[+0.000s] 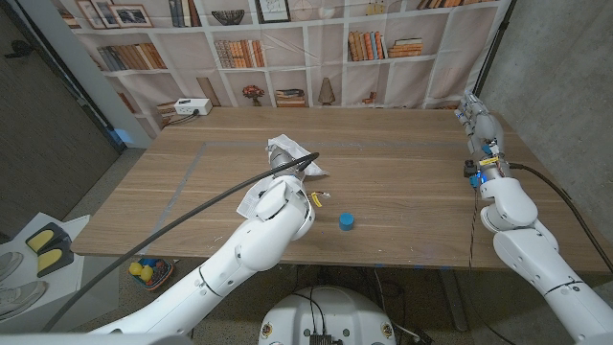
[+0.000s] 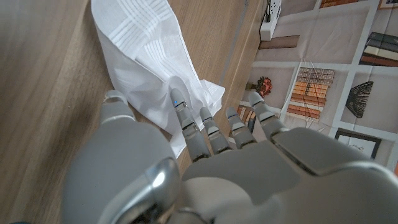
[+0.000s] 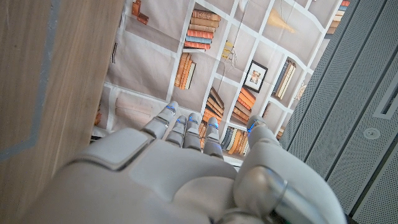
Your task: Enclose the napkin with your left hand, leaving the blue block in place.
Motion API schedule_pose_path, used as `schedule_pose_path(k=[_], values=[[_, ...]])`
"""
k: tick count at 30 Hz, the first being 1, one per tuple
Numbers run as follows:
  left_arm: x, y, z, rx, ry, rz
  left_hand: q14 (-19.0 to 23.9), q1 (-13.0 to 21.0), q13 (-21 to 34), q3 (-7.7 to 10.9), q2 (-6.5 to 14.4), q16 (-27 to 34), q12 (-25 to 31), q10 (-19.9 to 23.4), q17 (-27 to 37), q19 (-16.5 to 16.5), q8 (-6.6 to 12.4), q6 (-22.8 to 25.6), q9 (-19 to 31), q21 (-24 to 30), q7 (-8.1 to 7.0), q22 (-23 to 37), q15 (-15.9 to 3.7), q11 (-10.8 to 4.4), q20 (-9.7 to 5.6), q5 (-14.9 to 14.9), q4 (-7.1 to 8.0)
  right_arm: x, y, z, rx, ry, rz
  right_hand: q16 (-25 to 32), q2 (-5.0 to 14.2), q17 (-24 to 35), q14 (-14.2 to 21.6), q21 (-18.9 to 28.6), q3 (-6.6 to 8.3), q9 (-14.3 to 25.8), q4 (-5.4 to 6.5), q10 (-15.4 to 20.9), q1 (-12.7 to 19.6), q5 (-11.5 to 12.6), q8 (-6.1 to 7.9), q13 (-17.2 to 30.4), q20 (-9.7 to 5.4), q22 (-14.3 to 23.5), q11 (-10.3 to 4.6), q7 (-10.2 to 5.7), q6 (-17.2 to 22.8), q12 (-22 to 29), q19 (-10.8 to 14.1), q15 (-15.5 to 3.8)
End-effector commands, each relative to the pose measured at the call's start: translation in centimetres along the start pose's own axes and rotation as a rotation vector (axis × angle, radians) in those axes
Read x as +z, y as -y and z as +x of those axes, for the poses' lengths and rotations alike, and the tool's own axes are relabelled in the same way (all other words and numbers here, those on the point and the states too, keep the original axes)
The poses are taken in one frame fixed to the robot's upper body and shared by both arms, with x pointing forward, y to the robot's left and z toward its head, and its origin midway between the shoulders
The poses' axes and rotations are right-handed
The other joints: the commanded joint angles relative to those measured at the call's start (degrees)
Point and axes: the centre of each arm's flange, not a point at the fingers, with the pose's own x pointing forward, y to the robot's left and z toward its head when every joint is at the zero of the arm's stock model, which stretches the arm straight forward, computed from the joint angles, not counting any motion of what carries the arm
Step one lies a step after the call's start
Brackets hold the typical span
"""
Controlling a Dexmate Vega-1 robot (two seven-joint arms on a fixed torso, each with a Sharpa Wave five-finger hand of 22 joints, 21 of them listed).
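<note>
A crumpled white napkin (image 1: 251,202) lies left of the table's middle; the left wrist view shows its striped weave (image 2: 143,37). My left hand (image 1: 281,153) hangs over it with fingers (image 2: 180,106) spread, the tips still a little above the cloth (image 2: 205,162), nothing gripped. A small blue block (image 1: 347,221) stands on the table to the right of my left forearm, apart from the napkin. My right hand (image 1: 476,117) stands at the table's right edge, fingers straight and holding nothing (image 3: 180,168).
A small yellow tag hangs at my left wrist. A black cable (image 1: 192,211) runs along my left arm. A white power strip (image 1: 192,107) sits at the back left. A bookshelf backdrop (image 1: 316,48) stands behind the table.
</note>
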Motion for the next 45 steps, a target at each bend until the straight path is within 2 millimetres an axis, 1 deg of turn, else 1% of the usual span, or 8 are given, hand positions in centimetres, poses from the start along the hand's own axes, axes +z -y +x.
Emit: schedule_pose_path(k=[1,9,12,15,21,25,30,45], values=[[0.8,0.6,0.7,-0.058,-0.005,0.038,0.46,1.07,0.10,0.01,-0.02,0.29,0.32,0.57,0.19,0.49,0.71,0.94,0.31,0.06,-0.04,0.22,-3.83,-0.20,-0.65,0.47,-0.66,-0.4,-0.1,0.8,0.001,-0.009,0.001,0.16,0.10,0.02,0.46,0.08,0.17,0.20,0.23,0.60,0.13,0.29,0.05,0.21,-0.15,0.27,-0.07,-0.05,0.52,-0.01,0.41,0.16],[0.8,1.3,1.0,0.019,-0.021,0.046,4.39,8.36,-0.10,3.28,5.72,1.25,2.06,6.70,0.09,3.28,5.04,10.37,1.10,0.42,-0.19,0.19,-8.24,-0.61,-3.43,2.69,-2.36,-0.5,-0.2,1.1,0.001,-0.011,0.003,0.14,0.07,0.03,0.47,0.07,0.18,0.20,0.28,0.57,0.07,0.28,0.04,0.21,-0.14,0.27,0.00,-0.03,0.51,-0.04,0.41,0.15],[0.6,1.6,1.2,0.070,-0.036,0.040,6.84,11.71,-0.38,6.05,10.63,1.47,2.54,10.23,-0.05,4.95,6.48,18.02,-0.89,0.71,-0.21,0.17,-9.09,-0.85,-4.54,1.07,-2.73,-0.4,-0.3,1.1,0.001,-0.012,-0.002,0.13,-0.03,0.01,0.52,0.05,0.17,0.20,0.26,0.56,0.07,0.28,0.04,0.21,-0.12,0.27,0.07,-0.06,0.50,-0.04,0.40,0.26],[0.3,1.8,1.3,0.123,-0.049,0.033,8.46,13.01,-0.50,7.33,12.46,1.72,2.81,12.60,0.12,5.49,6.36,20.21,-2.07,0.78,-0.15,0.20,-9.40,-0.91,-4.82,-0.83,-2.98,-0.3,-0.4,1.2,0.001,-0.013,-0.004,0.10,-0.05,0.01,0.51,0.05,0.17,0.20,0.27,0.62,0.05,0.28,0.04,0.21,-0.11,0.27,0.09,-0.09,0.52,-0.03,0.41,0.20],[-0.9,1.9,0.8,0.263,-0.091,0.012,6.94,11.20,0.23,8.01,16.08,1.18,1.80,11.15,1.59,4.31,5.54,13.65,0.16,0.42,0.18,0.59,-8.85,-0.67,-1.63,-1.70,-0.04,-0.2,-0.6,1.2,0.000,-0.013,-0.007,0.07,-0.06,-0.02,0.52,0.03,0.22,0.20,0.23,0.61,0.11,0.29,0.03,0.21,-0.11,0.28,0.06,-0.07,0.49,-0.04,0.39,0.19],[-1.8,1.8,0.8,0.303,-0.106,-0.020,5.87,10.91,1.16,8.72,17.11,0.90,1.35,9.54,2.38,4.13,6.75,9.43,3.29,0.64,0.25,0.86,-8.08,-0.54,-1.24,-0.08,1.72,-0.1,-0.6,1.1,-0.003,-0.012,-0.008,0.07,-0.08,-0.02,0.56,0.04,0.22,0.20,0.23,0.63,0.11,0.29,0.05,0.21,-0.12,0.28,0.16,-0.05,0.56,-0.04,0.44,0.21],[-3.4,1.3,0.9,0.375,-0.123,-0.089,5.09,10.80,3.21,11.05,17.59,0.90,1.02,8.33,3.27,4.23,11.07,2.39,11.24,1.65,0.42,1.39,-7.24,-0.46,-1.66,3.69,5.72,-0.2,-0.8,1.0,-0.005,-0.013,-0.006,0.05,-0.10,-0.02,0.56,0.04,0.21,0.20,0.23,0.67,0.11,0.29,0.03,0.21,-0.12,0.28,0.06,0.00,0.51,-0.03,0.46,0.22],[-7.2,-0.5,2.9,0.450,-0.133,-0.234,4.59,11.09,4.80,13.01,17.66,0.59,1.19,8.06,3.48,4.36,15.37,-0.90,17.51,2.60,1.43,1.66,-6.28,-0.45,-1.59,5.90,8.42,-0.4,-1.0,0.5,-0.023,-0.013,-0.004,0.02,-0.10,-0.01,0.57,0.01,0.22,0.20,0.27,0.64,0.08,0.30,0.02,0.20,-0.10,0.28,0.09,0.02,0.50,-0.07,0.45,0.19]])
